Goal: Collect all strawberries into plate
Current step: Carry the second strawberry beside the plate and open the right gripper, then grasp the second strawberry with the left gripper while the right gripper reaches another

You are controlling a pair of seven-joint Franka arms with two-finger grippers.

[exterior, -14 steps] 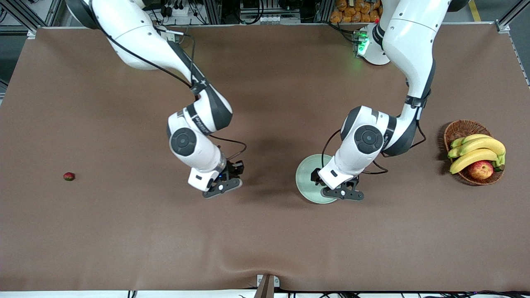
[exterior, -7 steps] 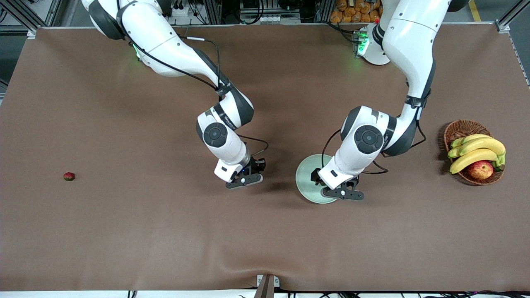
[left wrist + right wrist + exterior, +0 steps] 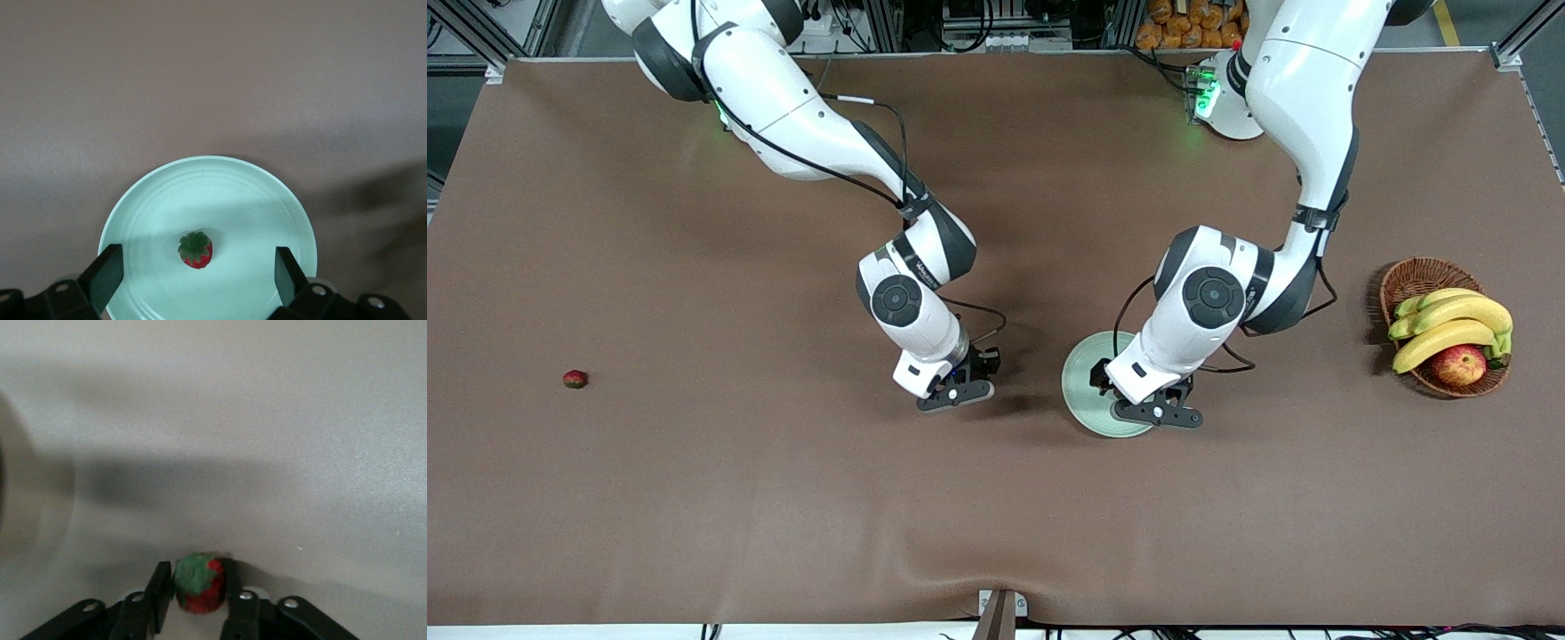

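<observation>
The pale green plate [image 3: 1087, 382] lies mid-table, and one strawberry [image 3: 195, 250] rests in it. My left gripper [image 3: 1154, 412] hovers low over the plate [image 3: 200, 167] and is open, its fingers [image 3: 109, 267] wide on either side of that berry without touching it. My right gripper [image 3: 955, 392] is over bare table beside the plate, toward the right arm's end. It is opening around a second strawberry [image 3: 198, 590], whose green cap faces the camera. A third strawberry [image 3: 575, 380] lies alone on the table near the right arm's end.
A brown wicker basket [image 3: 1409, 280] with bananas [image 3: 1449, 324] and an apple [image 3: 1459, 364] stands at the left arm's end of the table. The table's brown cover has a raised wrinkle near its front edge [image 3: 960, 569].
My right arm has swung toward the plate with its strawberry and now stops just short of the rim. The left gripper has stayed over the plate.
</observation>
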